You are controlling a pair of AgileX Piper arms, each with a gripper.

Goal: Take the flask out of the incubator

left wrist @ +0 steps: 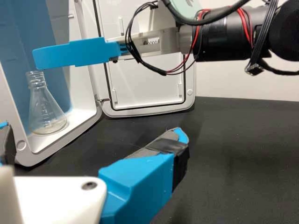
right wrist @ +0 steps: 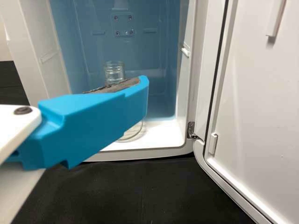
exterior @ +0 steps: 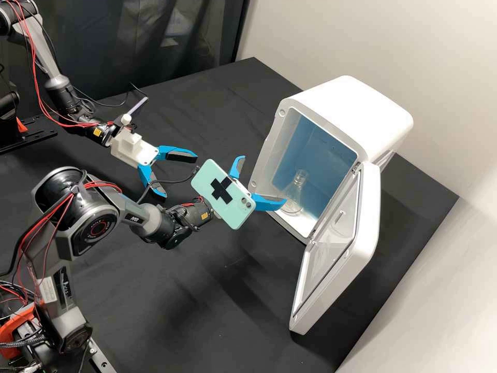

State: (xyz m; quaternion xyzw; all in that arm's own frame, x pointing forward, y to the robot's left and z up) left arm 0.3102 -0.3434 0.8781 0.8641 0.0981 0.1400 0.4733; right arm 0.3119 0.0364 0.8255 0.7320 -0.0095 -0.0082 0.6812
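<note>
From above: clear flask (exterior: pixel 296 192) upright inside the open incubator (exterior: pixel 362 111), right gripper (exterior: pixel 253 185) spread at its mouth, left gripper (exterior: pixel 180 176) spread farther back. Left wrist: flask on the white floor (left wrist: pixel 78 122). Right wrist: flask neck behind a finger (right wrist: pixel 93 119).

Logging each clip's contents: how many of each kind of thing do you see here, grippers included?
incubator: 1
flask: 1
grippers: 2, the left gripper and the right gripper
phone: 1
total: 5
</note>
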